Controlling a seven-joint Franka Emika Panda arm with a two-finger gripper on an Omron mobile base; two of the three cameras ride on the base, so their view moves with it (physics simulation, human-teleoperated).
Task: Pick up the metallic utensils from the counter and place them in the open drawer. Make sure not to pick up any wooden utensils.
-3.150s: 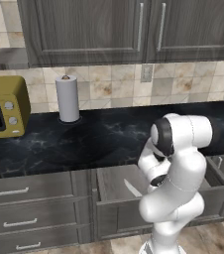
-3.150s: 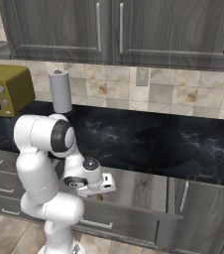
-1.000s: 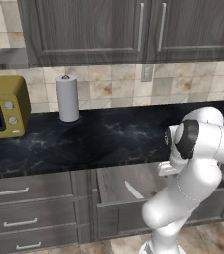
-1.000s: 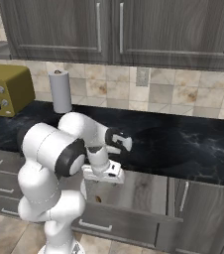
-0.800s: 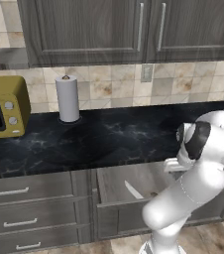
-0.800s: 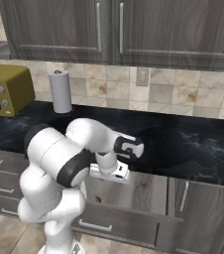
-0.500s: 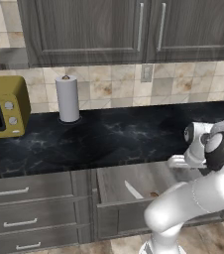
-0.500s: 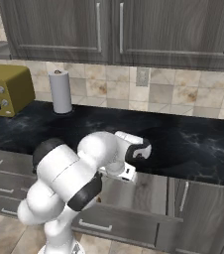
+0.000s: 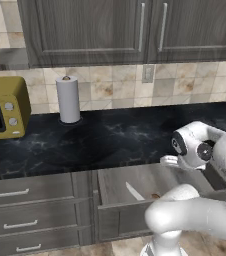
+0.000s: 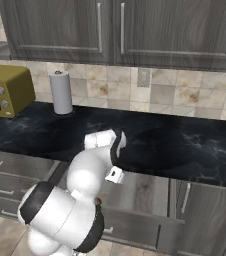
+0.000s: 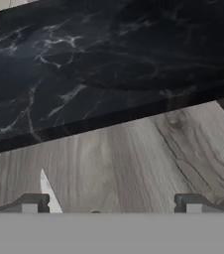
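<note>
A slim silvery knife, one of the metallic utensils (image 11: 48, 193), lies flat inside the open drawer (image 11: 134, 158), near its left side; in the left base view the knife (image 9: 134, 191) points toward the drawer's back. My gripper (image 11: 111, 203) hangs open high above the drawer floor with nothing between its fingertips (image 11: 32, 202). The knife's blade lies well below the left one. The glossy black counter (image 11: 84, 64) runs along the drawer's far edge. The wooden utensils are out of view.
A white paper towel roll (image 9: 68, 99) and a yellow microwave (image 9: 2, 107) stand on the counter's left end. Closed grey drawers (image 9: 30, 210) sit left of the open drawer (image 10: 145, 192), and wall cabinets (image 9: 135, 30) hang above. My own arm (image 10: 85, 180) bulks over the drawer.
The arm has swung to the right and raised its hand over the open drawer. The jaws stayed open, and the knife has not moved.
</note>
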